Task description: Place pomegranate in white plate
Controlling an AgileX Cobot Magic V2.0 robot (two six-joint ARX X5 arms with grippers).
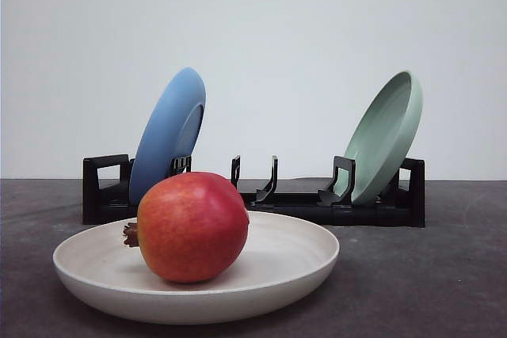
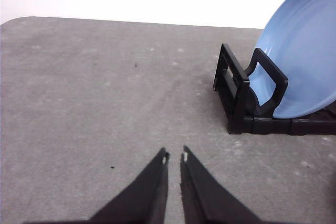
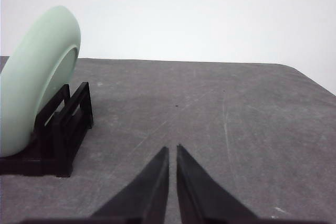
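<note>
one roundish red pomegranate [image 1: 194, 227] with an orange-yellow blush already lies inside the wide, shallow, matte off-white plate [image 1: 305, 263], a little left of the plate's middle, its small brown crown pointing to the left. the plate sits flat on the dark grey worktop [image 1: 428, 275] at the front. behind it a long black plastic dish rack [image 1: 301, 207] holds a blue round plate [image 1: 168, 134] leaning in its left end and a pale green round plate [image 1: 386, 134] leaning in its right end.

the left gripper [image 2: 175, 157] has its black fingers pressed nearly together with nothing between them, hovering over bare worktop near the rack's blue-plate end. the right gripper [image 3: 172, 149] looks the same, fingers closed on nothing, low over the worktop beside the rack's green-plate end.

judging from this, the placing looks done and what remains is only to keep clear. the fruit is round and rests on a smooth, shallow dish, so a nudge to the rim could set it rolling; both arms would do best to stay well away from the white plate, and to avoid brushing the rack, since the leaning plates could tip.
</note>
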